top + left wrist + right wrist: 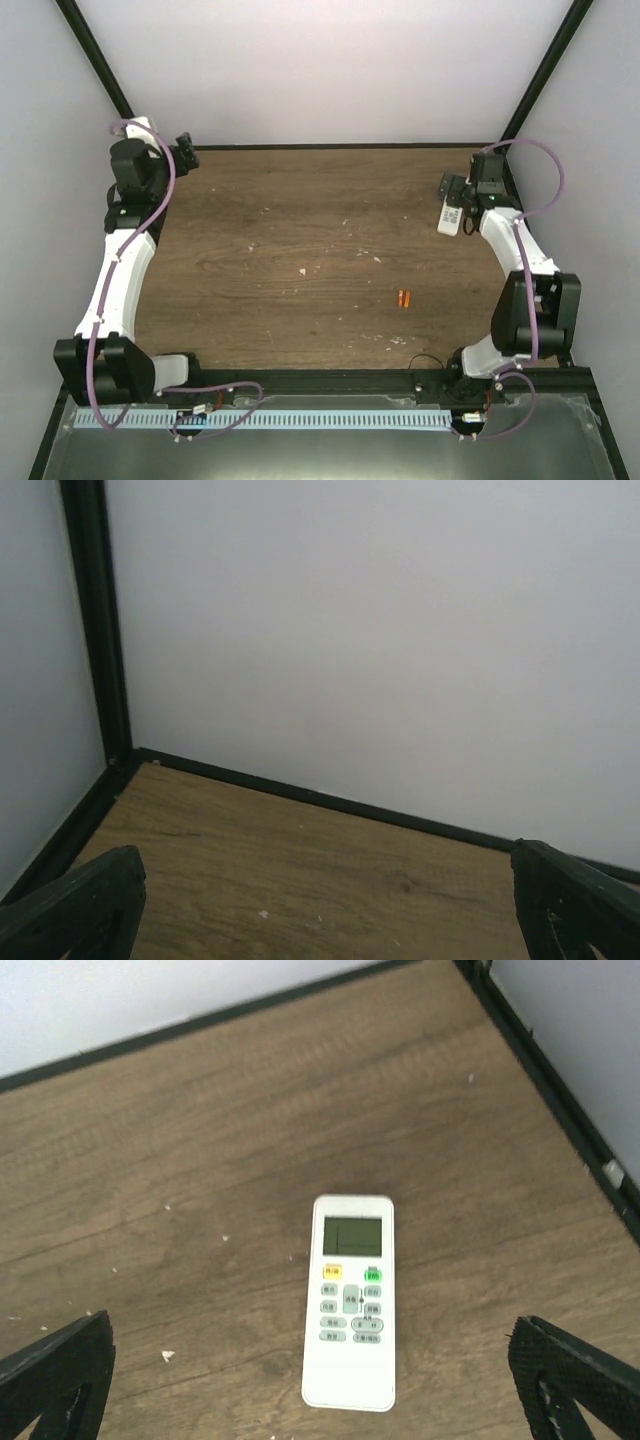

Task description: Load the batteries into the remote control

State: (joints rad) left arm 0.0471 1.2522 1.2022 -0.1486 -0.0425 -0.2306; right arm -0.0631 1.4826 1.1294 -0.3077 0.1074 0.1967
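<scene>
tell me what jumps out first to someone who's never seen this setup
The white remote control lies button-side up on the wooden table near its far right corner, by the open right gripper. Two small orange batteries lie side by side on the wood, nearer the front and apart from the remote. The left gripper hovers open at the far left corner, holding nothing.

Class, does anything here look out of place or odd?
Nothing looks damaged. The remote control lies button-side up, its back against the table, and the batteries lie together, well away from it. White flecks dot the wood.
</scene>
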